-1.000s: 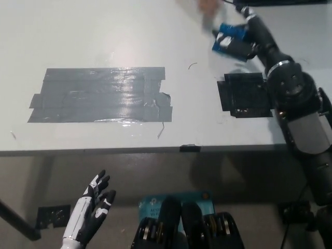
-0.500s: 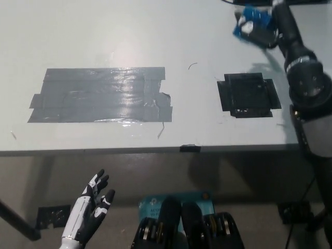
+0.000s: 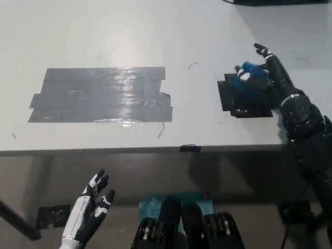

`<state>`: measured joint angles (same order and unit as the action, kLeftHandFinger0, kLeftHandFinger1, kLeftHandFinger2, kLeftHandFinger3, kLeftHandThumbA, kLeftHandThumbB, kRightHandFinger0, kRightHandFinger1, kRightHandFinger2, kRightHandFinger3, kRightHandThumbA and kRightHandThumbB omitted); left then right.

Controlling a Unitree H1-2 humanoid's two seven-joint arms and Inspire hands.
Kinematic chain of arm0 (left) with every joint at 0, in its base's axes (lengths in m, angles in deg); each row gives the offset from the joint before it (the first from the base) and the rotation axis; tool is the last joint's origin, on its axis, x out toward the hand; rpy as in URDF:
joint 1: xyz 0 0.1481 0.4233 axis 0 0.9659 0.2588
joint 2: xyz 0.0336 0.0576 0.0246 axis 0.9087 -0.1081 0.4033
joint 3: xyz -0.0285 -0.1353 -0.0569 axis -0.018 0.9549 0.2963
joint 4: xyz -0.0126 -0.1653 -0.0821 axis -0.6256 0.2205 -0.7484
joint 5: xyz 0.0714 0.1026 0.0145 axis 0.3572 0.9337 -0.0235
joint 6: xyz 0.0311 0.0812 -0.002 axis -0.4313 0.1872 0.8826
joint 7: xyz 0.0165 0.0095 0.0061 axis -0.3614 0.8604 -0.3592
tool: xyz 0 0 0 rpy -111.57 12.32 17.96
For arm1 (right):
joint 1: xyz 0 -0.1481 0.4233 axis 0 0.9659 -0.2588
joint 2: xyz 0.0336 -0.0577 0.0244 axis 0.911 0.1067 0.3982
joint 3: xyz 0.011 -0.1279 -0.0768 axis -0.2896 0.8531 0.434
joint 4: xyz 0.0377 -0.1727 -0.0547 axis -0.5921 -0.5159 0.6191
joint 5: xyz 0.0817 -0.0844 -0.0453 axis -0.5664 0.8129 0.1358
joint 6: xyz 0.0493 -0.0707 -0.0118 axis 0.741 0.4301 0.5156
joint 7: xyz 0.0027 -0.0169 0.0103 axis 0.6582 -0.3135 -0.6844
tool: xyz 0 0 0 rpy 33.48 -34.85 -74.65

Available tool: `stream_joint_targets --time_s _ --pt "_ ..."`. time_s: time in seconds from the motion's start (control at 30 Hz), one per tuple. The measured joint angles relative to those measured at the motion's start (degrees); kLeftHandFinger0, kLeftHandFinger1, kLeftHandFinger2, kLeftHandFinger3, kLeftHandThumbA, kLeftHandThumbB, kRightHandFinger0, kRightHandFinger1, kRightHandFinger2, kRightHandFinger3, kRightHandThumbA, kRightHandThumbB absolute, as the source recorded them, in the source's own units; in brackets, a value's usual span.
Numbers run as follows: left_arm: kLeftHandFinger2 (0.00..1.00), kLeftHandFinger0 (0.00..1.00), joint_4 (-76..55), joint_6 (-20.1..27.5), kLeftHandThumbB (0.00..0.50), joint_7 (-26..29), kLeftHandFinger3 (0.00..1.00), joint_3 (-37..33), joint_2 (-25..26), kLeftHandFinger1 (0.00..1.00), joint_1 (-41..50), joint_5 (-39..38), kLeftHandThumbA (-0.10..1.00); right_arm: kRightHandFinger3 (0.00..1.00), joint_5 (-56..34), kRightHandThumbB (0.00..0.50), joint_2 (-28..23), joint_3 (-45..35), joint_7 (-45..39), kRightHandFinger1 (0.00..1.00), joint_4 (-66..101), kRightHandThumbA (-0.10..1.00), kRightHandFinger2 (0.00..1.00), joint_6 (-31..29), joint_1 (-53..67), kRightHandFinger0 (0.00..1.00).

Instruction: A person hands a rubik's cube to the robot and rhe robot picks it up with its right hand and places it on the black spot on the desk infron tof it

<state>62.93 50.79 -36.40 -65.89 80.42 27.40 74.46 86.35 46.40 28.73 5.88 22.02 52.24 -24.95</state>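
Left hand (image 3: 92, 206): white, low at the near left below the desk edge, fingers spread, nothing held. Desk (image 3: 129, 31): white top, wide grey tape patch (image 3: 101, 95) on the left part, black spot (image 3: 248, 96) on the right part, well apart from the patch. Right hand (image 3: 263, 70): black, over the far right corner of the black spot, against the blue rubik's cube (image 3: 248, 75), one finger stretched up and away; grip on the cube too blurred to judge.
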Motion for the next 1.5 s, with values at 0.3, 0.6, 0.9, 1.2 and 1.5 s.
stream_joint_targets --time_s 0.3,0.6,0.9,1.2,1.5 --pt "1.00 0.81 0.0 0.0 0.080 0.0 1.00 -0.1 0.5 0.97 0.0 0.1 0.81 1.00 1.1 0.415 -2.0 3.0 -2.9 1.00 6.7 0.71 1.00 1.2 0.0 1.00" --pt "1.00 0.85 0.0 0.0 0.091 0.0 1.00 -0.1 0.6 0.97 0.0 0.3 0.84 1.00 1.8 0.385 -4.1 2.0 -3.7 1.00 21.4 0.72 1.00 3.5 0.0 1.00" --pt "1.00 1.00 0.4 0.0 0.125 0.0 1.00 -0.1 0.6 1.00 -0.1 0.3 0.89 1.00 1.8 0.330 -5.8 0.2 -5.0 1.00 42.0 0.71 1.00 6.6 3.7 1.00" --pt "1.00 1.00 0.5 0.0 0.109 0.0 1.00 -0.2 0.5 1.00 0.1 0.7 0.89 1.00 1.8 0.244 -2.1 0.2 -4.6 1.00 61.9 0.72 1.00 6.7 24.9 1.00" --pt "1.00 1.00 0.6 0.5 0.105 0.0 1.00 -0.3 0.5 1.00 1.1 1.2 0.91 1.00 1.6 0.124 8.0 -0.4 -0.2 1.00 60.8 0.58 1.00 -0.6 48.5 1.00"
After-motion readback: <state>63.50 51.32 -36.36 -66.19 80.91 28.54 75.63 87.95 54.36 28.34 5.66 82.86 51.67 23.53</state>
